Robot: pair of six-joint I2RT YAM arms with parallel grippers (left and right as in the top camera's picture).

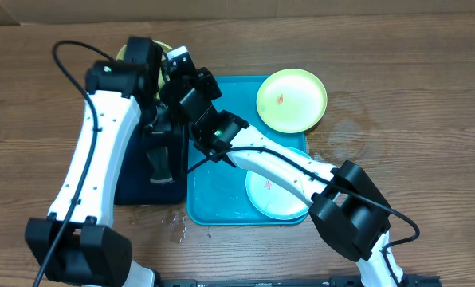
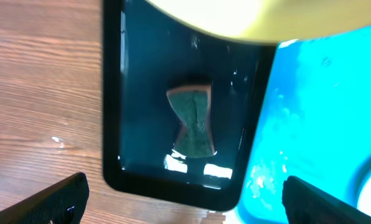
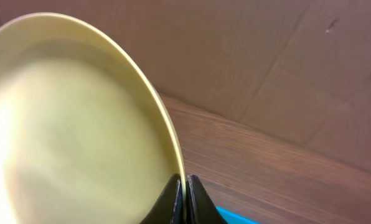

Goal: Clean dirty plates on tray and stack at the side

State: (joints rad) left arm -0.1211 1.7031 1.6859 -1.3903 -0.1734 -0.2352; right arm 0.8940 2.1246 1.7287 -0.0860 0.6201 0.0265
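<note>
My right gripper (image 3: pixel 184 193) is shut on the rim of a lime-green plate (image 3: pixel 79 124) and holds it tilted in the air at the back left (image 1: pixel 162 49), over the dark tray. Its edge shows at the top of the left wrist view (image 2: pixel 254 18). A second lime-green plate (image 1: pixel 292 100) with a red smear lies on the back right corner of the turquoise tray (image 1: pixel 217 199). The light-blue plate (image 1: pixel 273 198) lies in the tray under my right arm. My left gripper (image 2: pixel 188 205) is open and empty above the dark tray.
A small dark navy tray (image 2: pixel 136 124) stands left of the turquoise tray and holds a green sponge (image 2: pixel 192 121) in water. Water drops lie on the wooden table (image 1: pixel 178 227) at its front. A cardboard wall (image 3: pixel 266 62) stands behind the table.
</note>
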